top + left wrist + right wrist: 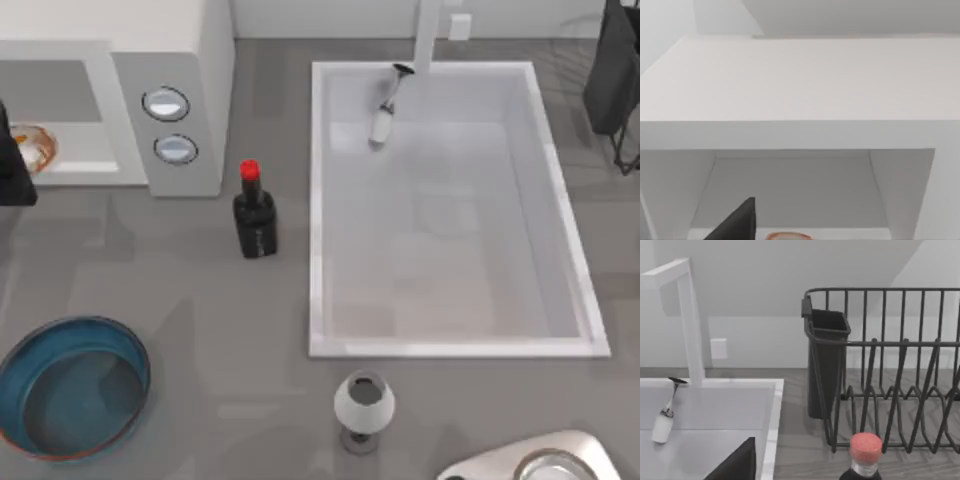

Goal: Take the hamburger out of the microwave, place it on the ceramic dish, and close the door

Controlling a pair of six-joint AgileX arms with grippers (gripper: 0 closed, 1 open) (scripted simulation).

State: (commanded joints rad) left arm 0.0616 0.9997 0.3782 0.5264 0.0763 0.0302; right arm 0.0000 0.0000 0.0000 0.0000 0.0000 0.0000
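Note:
The microwave [190, 70] stands at the table's back left with its cavity [790, 190] open toward me. The hamburger [33, 147], cream with an orange edge, lies on the cavity floor at the left edge of the top view. My left gripper [10, 165] is a dark shape right beside it at the cavity mouth, partly covering it. In the left wrist view a sliver of the hamburger [787, 235] shows just ahead of the gripper. The blue ceramic dish [120, 350] sits at the front left with nothing in it. The door is out of view.
A dark bottle with a red cap [254, 213] stands between the microwave and the white sink [320, 200]. A grey-white goblet [363, 404] stands in front of the sink. A black dish rack [612, 80] is at the back right. My right arm [540, 462] is parked front right.

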